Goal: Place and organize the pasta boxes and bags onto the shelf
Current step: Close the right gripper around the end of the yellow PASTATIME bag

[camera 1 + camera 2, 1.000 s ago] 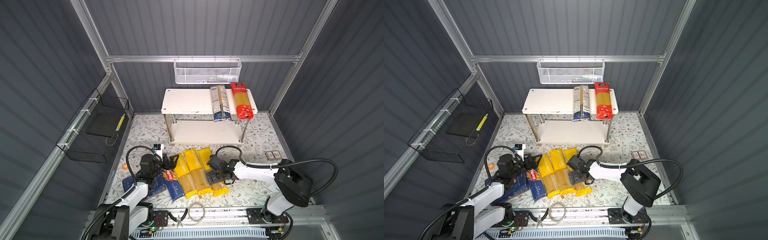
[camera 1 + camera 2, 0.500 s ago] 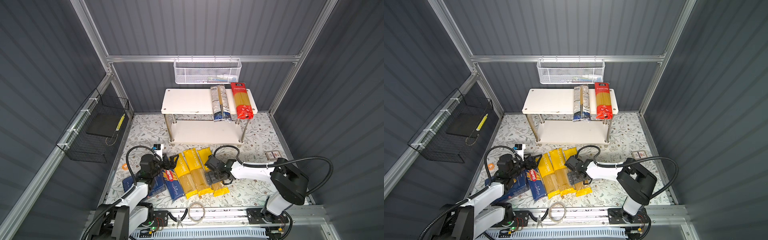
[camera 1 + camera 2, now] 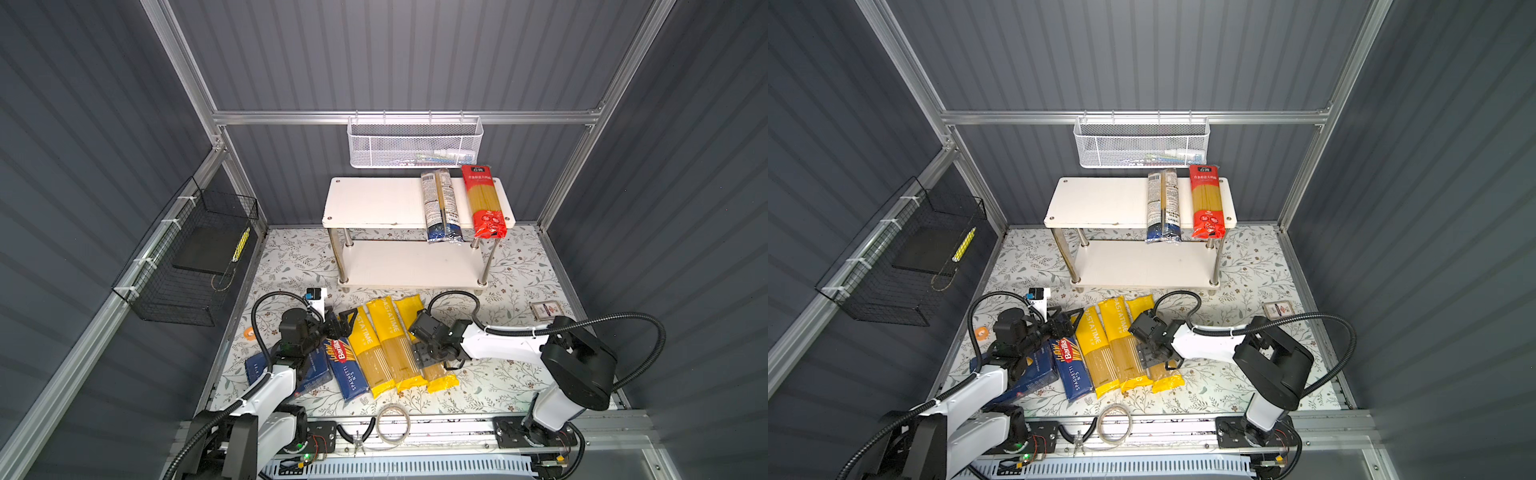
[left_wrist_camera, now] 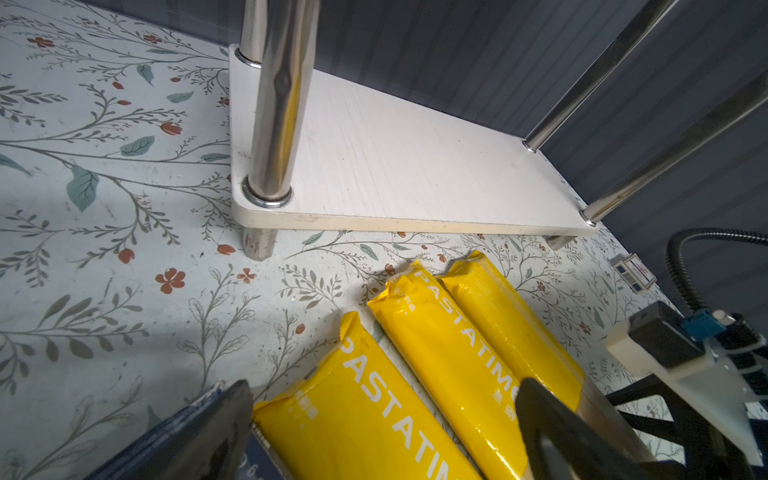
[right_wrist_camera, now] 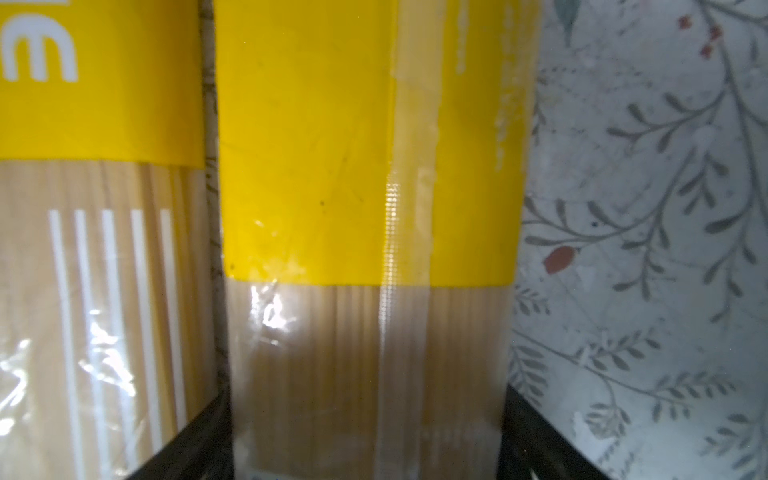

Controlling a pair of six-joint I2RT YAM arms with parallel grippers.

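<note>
My right gripper is down over the rightmost yellow bag, roughly midway along it. In the right wrist view its black fingers stand one on each side of the bag's clear window, hard up against its edges. I cannot tell whether they are pinching it or only flanking it. The bag lies flat on the floral mat, with the middle yellow bag just beside it on the left and the leftmost yellow bag next to that. All three lie on the near side of the shelf, running near to far.

My left gripper hangs with its jaws spread wide and nothing between them, above the far end of the narrow spaghetti box. The wide box lies left of that one, partly hidden under my left arm.

On the shelf's top board, at the right end, the clear bag with the dark-blue end and the red bag lie side by side. Their near ends overhang the near edge.
</note>
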